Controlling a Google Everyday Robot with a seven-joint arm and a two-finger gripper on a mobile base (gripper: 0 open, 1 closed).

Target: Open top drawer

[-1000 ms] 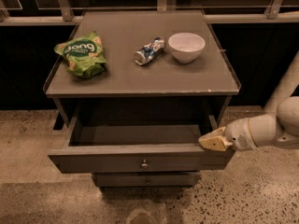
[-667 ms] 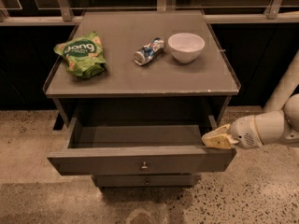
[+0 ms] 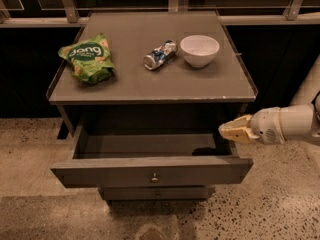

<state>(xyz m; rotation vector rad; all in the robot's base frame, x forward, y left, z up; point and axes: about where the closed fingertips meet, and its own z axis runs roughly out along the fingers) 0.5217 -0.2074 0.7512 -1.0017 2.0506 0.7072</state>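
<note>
The top drawer is the wide grey front with a small round metal knob at its centre. It stands pulled out toward me and its dark inside shows nothing in it. My gripper comes in from the right on a white arm. Its yellowish tip sits just above the drawer's right rear corner, beside the cabinet's right side. It holds nothing that I can see.
On the grey cabinet top lie a green snack bag, a crushed can and a white bowl. A narrower drawer front shows below. A railing and dark wall stand behind; speckled floor lies around.
My gripper has drawn back a little to the right and up, away from the drawer's right front corner. The drawer stays pulled out as before.
</note>
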